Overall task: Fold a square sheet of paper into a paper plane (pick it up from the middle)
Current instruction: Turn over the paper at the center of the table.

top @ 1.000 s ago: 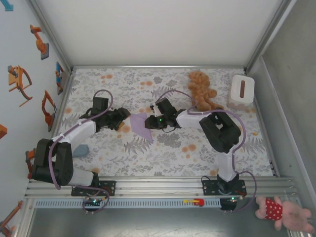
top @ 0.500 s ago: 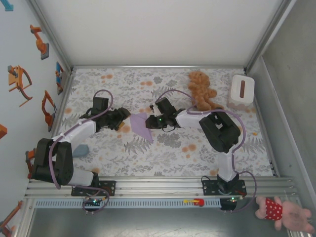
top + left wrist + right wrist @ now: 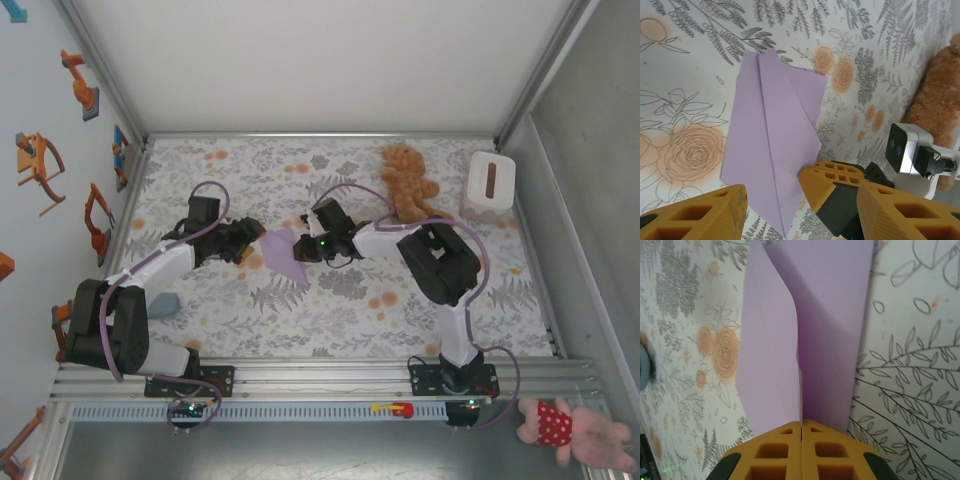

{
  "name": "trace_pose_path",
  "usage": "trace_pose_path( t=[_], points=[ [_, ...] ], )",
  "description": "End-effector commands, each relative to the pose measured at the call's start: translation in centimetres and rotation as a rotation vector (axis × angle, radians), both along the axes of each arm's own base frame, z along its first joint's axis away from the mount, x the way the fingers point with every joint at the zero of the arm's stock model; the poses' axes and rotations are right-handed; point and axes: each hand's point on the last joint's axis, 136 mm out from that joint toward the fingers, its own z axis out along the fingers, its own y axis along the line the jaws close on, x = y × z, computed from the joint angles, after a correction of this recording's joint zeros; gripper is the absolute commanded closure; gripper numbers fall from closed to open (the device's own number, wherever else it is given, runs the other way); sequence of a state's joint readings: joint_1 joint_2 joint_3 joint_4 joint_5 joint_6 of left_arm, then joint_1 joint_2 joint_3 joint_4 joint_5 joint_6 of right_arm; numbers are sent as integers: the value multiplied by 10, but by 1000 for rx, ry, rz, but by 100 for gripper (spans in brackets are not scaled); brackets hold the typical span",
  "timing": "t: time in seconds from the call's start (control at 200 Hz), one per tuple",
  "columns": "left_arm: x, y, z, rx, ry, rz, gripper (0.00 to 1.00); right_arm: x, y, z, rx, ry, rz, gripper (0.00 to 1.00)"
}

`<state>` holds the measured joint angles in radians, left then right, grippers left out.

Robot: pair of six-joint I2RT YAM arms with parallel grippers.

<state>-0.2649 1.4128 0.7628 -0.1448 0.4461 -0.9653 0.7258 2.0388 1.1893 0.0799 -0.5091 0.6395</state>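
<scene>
Plain lavender paper (image 3: 770, 140) on a grey-and-orange floral table (image 3: 690, 60).

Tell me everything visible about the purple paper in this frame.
The paper is thin, plain lavender and already partly folded: a long centre crease and angled flaps give it a tapering, pointed outline. It lies mostly flat on the floral table, midway between the two arms. The right gripper is shut on the edge nearer the right arm, pinching at the crease, and the sheet buckles up slightly along that fold.
</scene>
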Motion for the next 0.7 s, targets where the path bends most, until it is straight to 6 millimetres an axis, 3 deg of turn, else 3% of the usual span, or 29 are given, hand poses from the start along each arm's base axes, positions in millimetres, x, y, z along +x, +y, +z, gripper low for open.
trace_pose_path(
  t=[0.0,0.19,0.451,0.576,0.696],
  points=[
    [4,-8,21,-73,-71,-23,40,13,7,57,138,-99,-15,98],
    [6,-25,59,-188,-205,-84,39,20,4,116,332,-123,-56,99],
    [-3,-53,109,-312,-364,-201,33,19,-1,174,525,-103,-80,99],
    [-8,-68,131,-378,-442,-270,36,21,-5,194,602,-92,-97,100],
    [-10,-75,139,-393,-478,-301,41,21,-10,204,629,-92,-108,100]
  ],
)
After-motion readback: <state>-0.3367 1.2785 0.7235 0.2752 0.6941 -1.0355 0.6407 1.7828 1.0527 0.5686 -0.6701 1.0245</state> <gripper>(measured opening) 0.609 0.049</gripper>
